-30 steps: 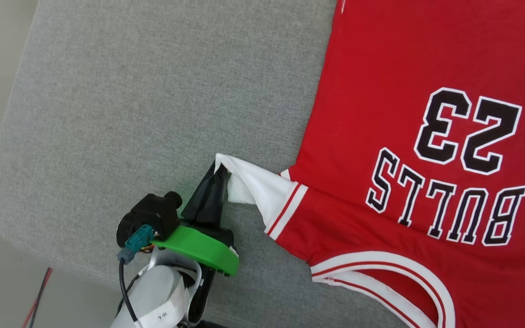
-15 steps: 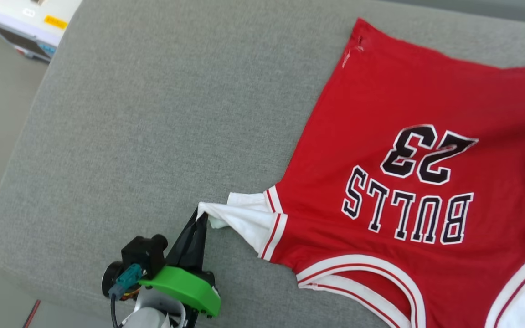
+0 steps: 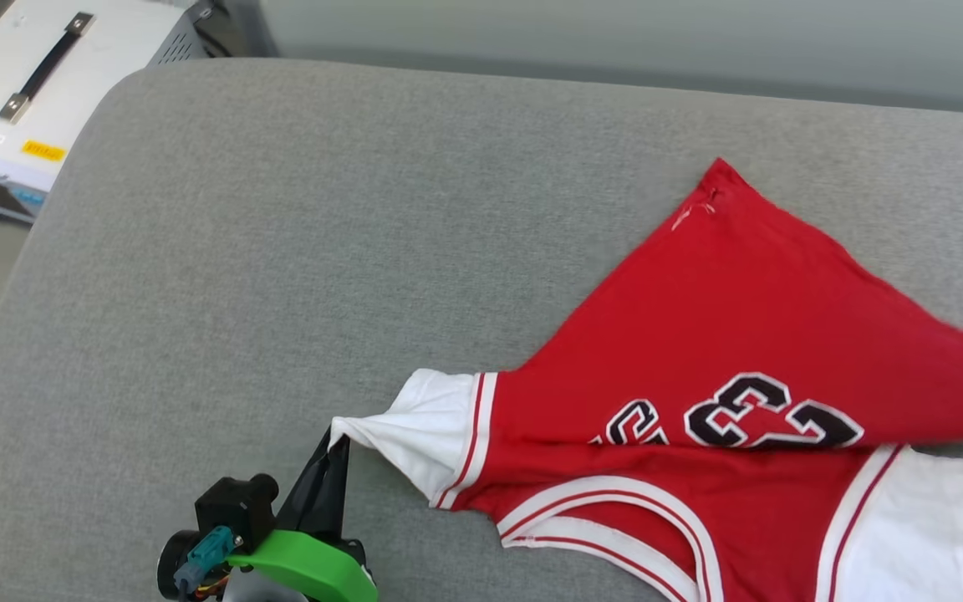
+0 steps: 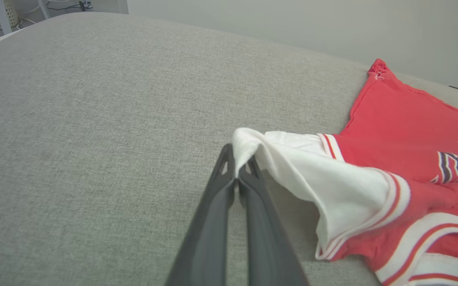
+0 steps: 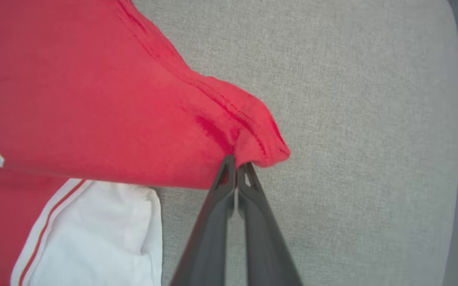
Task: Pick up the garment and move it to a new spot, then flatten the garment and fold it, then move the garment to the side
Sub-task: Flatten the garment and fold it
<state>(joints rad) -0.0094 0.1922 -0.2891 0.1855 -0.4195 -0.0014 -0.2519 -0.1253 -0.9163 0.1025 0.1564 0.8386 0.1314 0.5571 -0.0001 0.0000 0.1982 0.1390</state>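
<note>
- Red garment [image 3: 699,334] on the grey fabric worktop [image 3: 281,251], over its right half in the head view, neckline toward the robot.
- Left tool [image 3: 336,441] pinched shut on the tip of the near white sleeve [image 3: 427,422], with no gap between the dark fingers in the left wrist view.
- That sleeve drawn out to a point toward the lower left, slightly raised at the pinched end, shadow on the cloth beneath.
- Right tool [image 5: 236,166] likewise closed tight, gripping a red hem corner [image 5: 268,151] bunched just above the fingertips.
- Red body doubled over itself along a fold line. Black numerals [image 3: 770,418] cut off by that fold, upper parts alone showing.
- Far red corner [image 3: 720,171] flat, pointing toward the far edge of the worktop.
- Second white sleeve [image 3: 908,535] flat at the lower right, partly under the folded red layer.
- Striped neckline trim [image 3: 615,518] curving at the lower middle.
- White box [image 3: 47,92] with a dark handle off the far left corner of the worktop.
</note>
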